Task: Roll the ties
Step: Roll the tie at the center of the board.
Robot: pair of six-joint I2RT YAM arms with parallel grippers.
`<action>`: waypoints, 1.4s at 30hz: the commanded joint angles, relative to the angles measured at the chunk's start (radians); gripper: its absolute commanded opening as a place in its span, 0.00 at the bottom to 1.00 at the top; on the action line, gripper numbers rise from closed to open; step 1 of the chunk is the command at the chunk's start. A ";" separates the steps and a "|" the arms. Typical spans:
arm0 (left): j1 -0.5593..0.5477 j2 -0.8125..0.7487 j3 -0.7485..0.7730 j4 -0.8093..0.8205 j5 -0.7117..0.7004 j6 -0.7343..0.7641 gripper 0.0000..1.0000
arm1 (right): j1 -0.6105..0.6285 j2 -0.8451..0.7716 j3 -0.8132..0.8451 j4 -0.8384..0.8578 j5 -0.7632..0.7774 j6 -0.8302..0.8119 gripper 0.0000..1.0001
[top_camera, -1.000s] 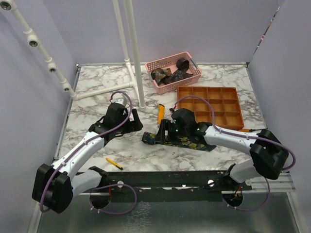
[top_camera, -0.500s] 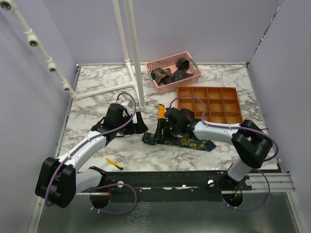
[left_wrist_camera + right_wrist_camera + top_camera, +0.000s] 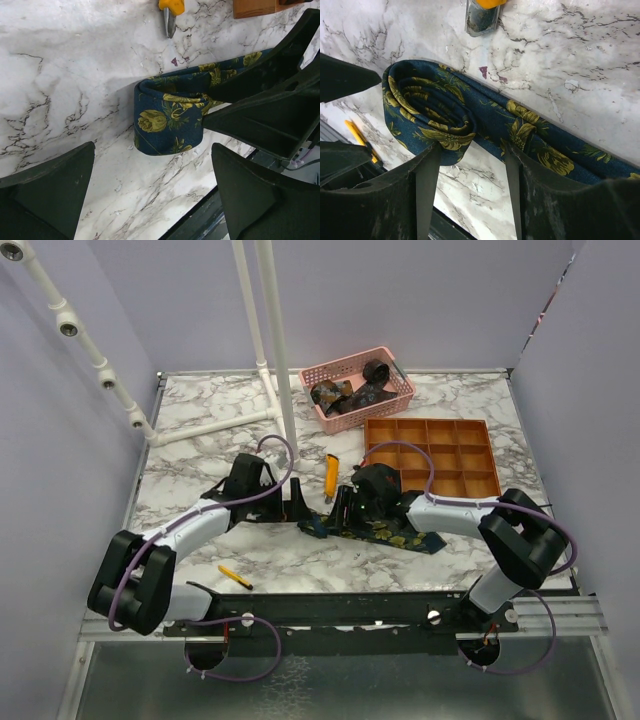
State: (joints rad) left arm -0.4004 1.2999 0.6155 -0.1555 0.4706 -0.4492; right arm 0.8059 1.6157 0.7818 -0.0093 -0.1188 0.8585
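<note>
One of the ties (image 3: 385, 532), navy with yellow-green flowers, lies flat across the marble table (image 3: 200, 455). Its left end is wound into a loose coil (image 3: 427, 107) (image 3: 167, 117). My right gripper (image 3: 473, 150) (image 3: 343, 508) stands over that coil, open. One fingertip touches the coil's edge, the other rests on the flat strip, and bare marble shows between them. My left gripper (image 3: 152, 160) (image 3: 296, 503) is wide open with the coil between its fingers. More ties (image 3: 352, 393) lie in the pink basket (image 3: 385, 404).
An orange-yellow utility knife (image 3: 331, 474) (image 3: 482, 12) lies just beyond the coil. An orange compartment tray (image 3: 432, 455) sits at the right. A yellow pen (image 3: 235, 577) lies near the front edge. White pipe posts (image 3: 275, 350) rise behind the left arm.
My left gripper has slid right, up to the tie's coiled end. The right gripper's jaws have narrowed over the coil.
</note>
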 commanded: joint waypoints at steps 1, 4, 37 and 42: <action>0.006 0.068 0.043 0.032 0.098 0.065 0.99 | -0.026 0.019 -0.055 -0.022 0.001 -0.045 0.56; 0.006 0.128 0.062 0.034 0.128 0.089 0.99 | -0.033 0.021 -0.074 0.000 -0.021 -0.058 0.54; -0.107 0.006 0.155 -0.405 -0.315 -0.068 0.00 | -0.034 -0.440 -0.232 -0.251 0.151 -0.061 0.64; -0.142 -0.021 0.156 -0.452 -0.413 -0.134 0.00 | -0.034 -0.458 -0.275 -0.166 0.191 -0.046 0.63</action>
State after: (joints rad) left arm -0.5133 1.3098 0.7605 -0.4713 0.2291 -0.5110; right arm 0.7765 1.1507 0.5278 -0.1738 -0.0086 0.8108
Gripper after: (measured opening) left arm 0.265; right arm 0.634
